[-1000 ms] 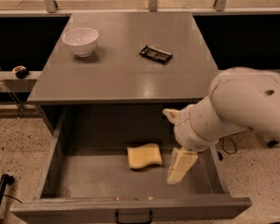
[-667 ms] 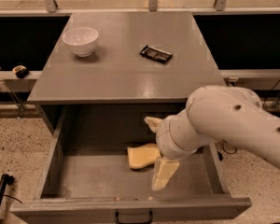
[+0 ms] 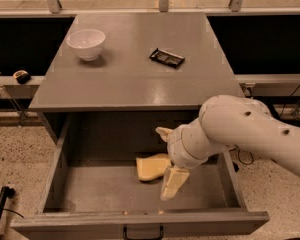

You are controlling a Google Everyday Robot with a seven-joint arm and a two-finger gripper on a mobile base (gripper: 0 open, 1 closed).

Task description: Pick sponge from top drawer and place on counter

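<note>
Well, jaws agape at sponge [image 3: 150, 168], top drawer [image 3: 90, 194]

Gripper [image 3: 163, 164] hangs low — fingers [image 3: 174, 181] spread (arm [image 3: 250, 129] bent).

A pale yellow sponge [image 3: 151, 167] is lying in a grey drawer [image 3: 60, 171]. Pale yellow jaws on a white arm [image 3: 240, 129] are hanging inside the drawer, just right of the sponge. A white bowl [image 3: 86, 43] and a black packet [image 3: 167, 57] are sitting on the glossy grey bench [image 3: 130, 84].
</note>
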